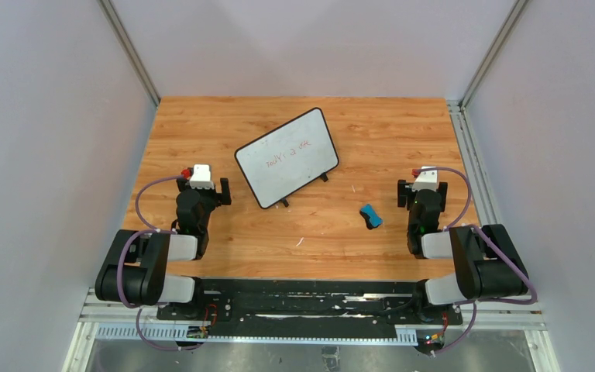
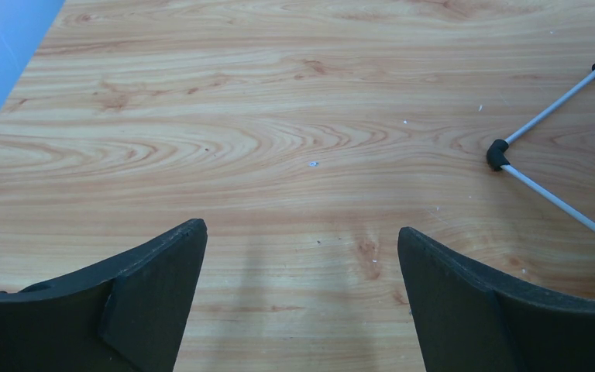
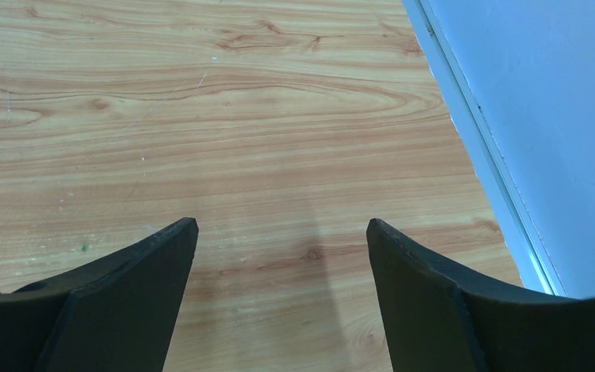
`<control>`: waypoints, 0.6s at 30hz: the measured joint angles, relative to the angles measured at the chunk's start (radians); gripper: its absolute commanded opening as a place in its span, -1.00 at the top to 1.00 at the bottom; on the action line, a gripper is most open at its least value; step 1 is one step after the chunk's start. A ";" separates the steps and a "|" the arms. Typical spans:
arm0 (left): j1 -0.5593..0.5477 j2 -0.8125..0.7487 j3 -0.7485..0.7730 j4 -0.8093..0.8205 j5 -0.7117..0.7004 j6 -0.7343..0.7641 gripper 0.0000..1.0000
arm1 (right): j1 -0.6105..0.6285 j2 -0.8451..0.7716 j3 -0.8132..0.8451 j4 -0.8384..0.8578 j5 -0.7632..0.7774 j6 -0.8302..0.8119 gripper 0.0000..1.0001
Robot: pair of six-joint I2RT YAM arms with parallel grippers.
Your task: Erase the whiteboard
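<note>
Fingers [image 2: 155,271] of the left gripper [image 2: 300,229] stand spread wide, with only bare wood showing between them. The right gripper [image 3: 280,223] is open a little less wide and holds nothing. Both hang low over the near part of the table [image 1: 372,124], the left one toward its left side and the right one close to its right edge. Pale walls [image 1: 39,155] close the table in on three sides.

The whiteboard [image 1: 287,157] sits at the middle of the table, turned at an angle, with its black feet toward the arms. Red writing [image 1: 288,155] runs across its face. It lies ahead and to the right of the left gripper, touching neither arm.

A blue eraser [image 1: 370,216] lies on the wood near the right gripper, to its left, apart from the board.

At the right edge of the left wrist view, two thin rods [image 2: 550,116] with black caps rest on the table.
</note>
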 measured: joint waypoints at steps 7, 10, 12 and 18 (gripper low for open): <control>0.000 0.000 0.000 0.000 0.000 0.000 -0.96 | 0.000 0.000 0.000 0.000 -0.005 0.001 0.12; 0.000 0.000 0.000 0.000 0.000 0.000 -0.96 | 0.000 -0.007 0.001 -0.013 -0.006 0.002 0.12; 0.000 0.000 0.000 0.000 0.005 0.003 -0.96 | 0.000 -0.040 0.023 -0.099 0.007 0.004 0.14; 0.000 -0.024 0.038 -0.080 0.045 0.019 -0.96 | 0.000 -0.116 0.448 -0.718 0.025 0.098 0.22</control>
